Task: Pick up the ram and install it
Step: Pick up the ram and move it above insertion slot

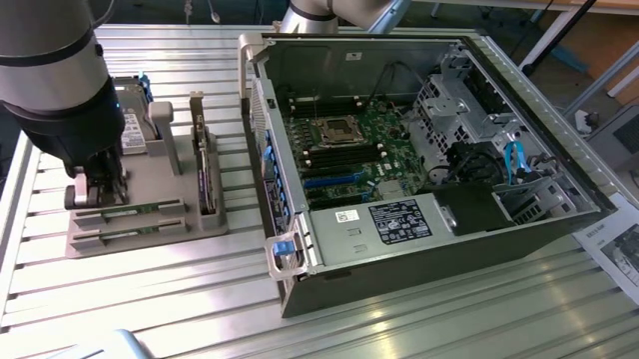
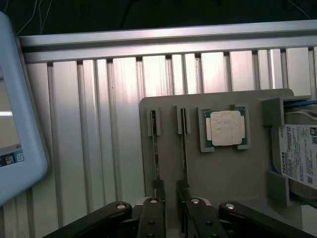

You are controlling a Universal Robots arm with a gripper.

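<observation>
Two ram sticks stand on edge in the slots of a grey holder point(image 1: 150, 191); they are thin green boards, one point(image 1: 132, 210) behind the other point(image 1: 128, 231). The wrist view sees them edge-on as two narrow strips point(image 2: 155, 148) point(image 2: 184, 148). My gripper point(image 1: 97, 196) hangs over the end of the sticks towards the exterior view's left. It is open, its dark fingertips point(image 2: 158, 187) stand about as far apart as the two sticks, and nothing is between them point(image 2: 171, 189).
The holder also carries a square silver processor point(image 2: 227, 128), a hard drive point(image 2: 298, 154) and a dark expansion card point(image 1: 206, 179). An open computer case point(image 1: 420, 149) with its motherboard point(image 1: 349, 153) lies to the exterior view's right. A light blue device point(image 2: 20, 129) sits beside the holder.
</observation>
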